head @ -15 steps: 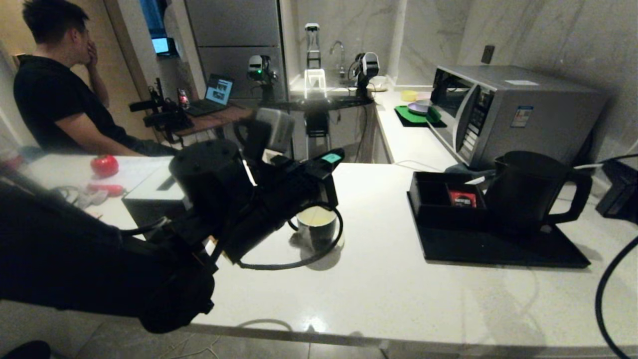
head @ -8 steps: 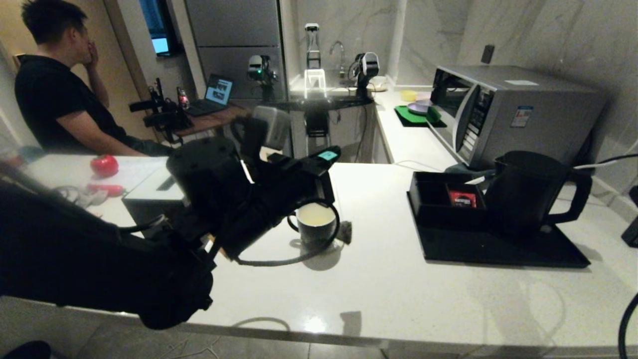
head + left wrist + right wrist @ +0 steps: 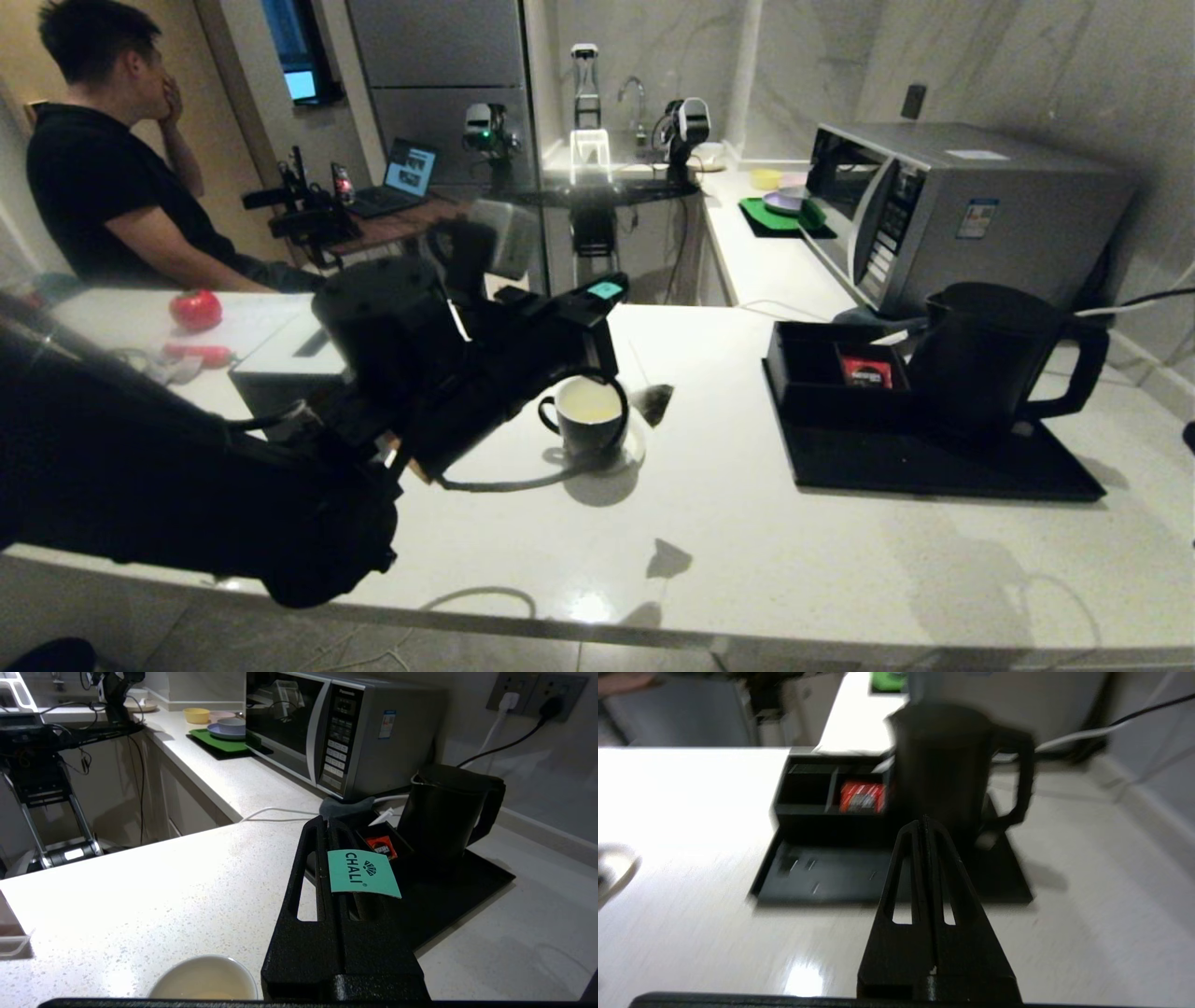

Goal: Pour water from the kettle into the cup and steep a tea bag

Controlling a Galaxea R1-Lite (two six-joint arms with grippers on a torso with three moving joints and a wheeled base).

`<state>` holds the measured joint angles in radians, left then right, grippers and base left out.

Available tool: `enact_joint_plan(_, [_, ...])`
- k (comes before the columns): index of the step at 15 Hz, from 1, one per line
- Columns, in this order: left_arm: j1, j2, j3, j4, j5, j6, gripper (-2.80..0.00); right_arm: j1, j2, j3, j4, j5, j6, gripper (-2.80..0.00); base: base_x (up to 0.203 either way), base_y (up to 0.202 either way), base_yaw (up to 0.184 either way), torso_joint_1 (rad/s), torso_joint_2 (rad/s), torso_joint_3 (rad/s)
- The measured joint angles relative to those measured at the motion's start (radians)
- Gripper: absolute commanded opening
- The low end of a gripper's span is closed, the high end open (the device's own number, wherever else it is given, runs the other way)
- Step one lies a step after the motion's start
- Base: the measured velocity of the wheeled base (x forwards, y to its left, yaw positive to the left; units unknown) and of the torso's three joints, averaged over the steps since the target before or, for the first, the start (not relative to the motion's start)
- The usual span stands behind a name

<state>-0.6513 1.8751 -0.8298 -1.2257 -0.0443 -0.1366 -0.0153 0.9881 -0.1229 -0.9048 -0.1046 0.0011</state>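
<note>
My left gripper (image 3: pixel 609 297) (image 3: pixel 321 822) is shut on the teal paper tag (image 3: pixel 363 873) of the tea bag (image 3: pixel 656 403). The bag hangs on its string in the air just right of the cup (image 3: pixel 588 439), outside its rim. The cup is black outside and white inside and holds pale yellowish water (image 3: pixel 588 403) (image 3: pixel 201 985). The tall black kettle (image 3: pixel 990 359) (image 3: pixel 943 765) stands on a black tray (image 3: pixel 934 467) at the right. My right gripper (image 3: pixel 924 822) is shut on nothing, well above the counter in front of that tray, and is outside the head view.
A black compartment box (image 3: pixel 812 373) with a red packet (image 3: pixel 864 371) sits on the tray beside the kettle. A microwave (image 3: pixel 962 210) stands behind it. A white box (image 3: pixel 280 359) and a tomato (image 3: pixel 196 310) lie at the left. A man (image 3: pixel 112 177) sits beyond the counter.
My left gripper has moved slightly sideways, holding the tea bag outside the cup; the bag now swings beside it. The right arm has pulled back out of the head view.
</note>
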Motion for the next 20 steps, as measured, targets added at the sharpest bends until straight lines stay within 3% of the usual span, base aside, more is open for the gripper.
enact_joint_plan(6, [-0.001, 0.025, -0.009, 0.000, -0.001, 0.000, -2.80, 0.001, -0.197, 0.026, 0.266, 0.180, 0.001, -2.80, 0.000, 0.000, 0.000, 0.000, 0.00, 0.000])
enact_joint_plan(11, [-0.001, 0.055, -0.025, 0.000, 0.000, 0.000, -2.80, 0.006, -0.339, 0.025, 0.475, 0.268, 0.001, -2.80, 0.000, 0.000, 0.000, 0.000, 0.00, 0.000])
enact_joint_plan(17, [-0.003, 0.087, -0.049, 0.000, 0.001, 0.000, -2.80, 0.012, -0.547, 0.031, 0.754, 0.283, -0.001, -2.80, 0.000, 0.000, 0.000, 0.000, 0.00, 0.000])
enact_joint_plan(20, [-0.002, 0.095, -0.050, 0.000, 0.001, -0.001, -2.80, 0.012, -0.638, 0.085, 0.827, 0.244, -0.010, -2.80, 0.000, 0.000, 0.000, 0.000, 0.00, 0.000])
